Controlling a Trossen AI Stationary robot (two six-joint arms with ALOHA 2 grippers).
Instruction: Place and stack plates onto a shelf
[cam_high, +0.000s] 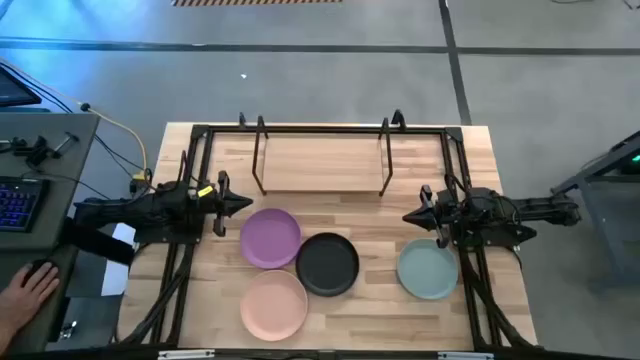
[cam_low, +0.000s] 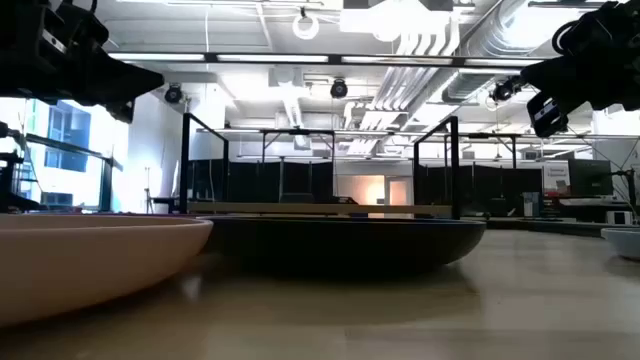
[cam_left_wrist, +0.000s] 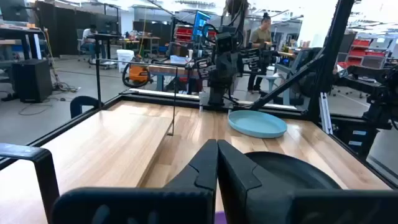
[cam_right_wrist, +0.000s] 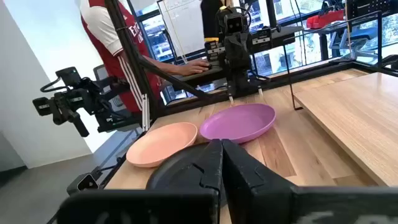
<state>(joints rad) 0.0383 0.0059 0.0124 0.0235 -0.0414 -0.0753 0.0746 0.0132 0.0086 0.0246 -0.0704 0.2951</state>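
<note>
Four plates lie flat on the wooden table: the purple plate (cam_high: 270, 238), the black plate (cam_high: 327, 264), the pale pink plate (cam_high: 273, 305) and the blue-green plate (cam_high: 428, 270). The purple, black and pink plates sit close together, and the blue-green one lies apart toward the right. The shelf (cam_high: 320, 165), a light board on thin black wire legs, stands at the far edge with nothing on it. My left gripper (cam_high: 248, 203) hovers shut, left of the purple plate, its fingers together (cam_left_wrist: 217, 152). My right gripper (cam_high: 407, 216) hovers shut, just beyond the blue-green plate (cam_right_wrist: 221, 148).
A larger black metal frame (cam_high: 200, 135) runs round the table's far and side edges. A desk with a keyboard (cam_high: 20, 200) stands left of the table, and a person's hand (cam_high: 25, 290) rests there. Bare wood lies between the shelf and the plates.
</note>
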